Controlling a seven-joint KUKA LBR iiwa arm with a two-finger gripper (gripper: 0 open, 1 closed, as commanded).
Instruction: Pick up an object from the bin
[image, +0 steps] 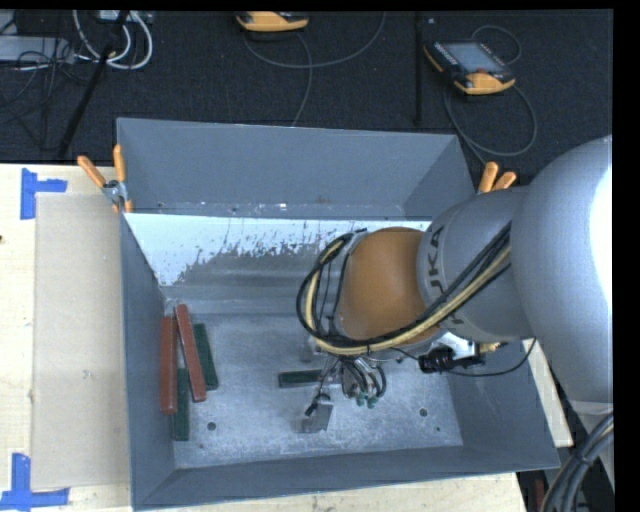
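A small dark green bar (298, 378) is seen flat on the bin (250, 435) floor, just left of the gripper (320, 408). Lying alone, it is probably the easiest pick. Whether the gripper is apart or together cannot be told.

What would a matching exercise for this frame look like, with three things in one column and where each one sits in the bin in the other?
Things:
1. reddish-brown sticks
2. small dark bar
3. gripper

Places in the bin:
a. low over the floor, near the middle front
b. lying lengthwise along the left side of the floor
c. flat on the floor near the middle, just left of the arm's wrist

Pairs: 1-b, 2-c, 3-a
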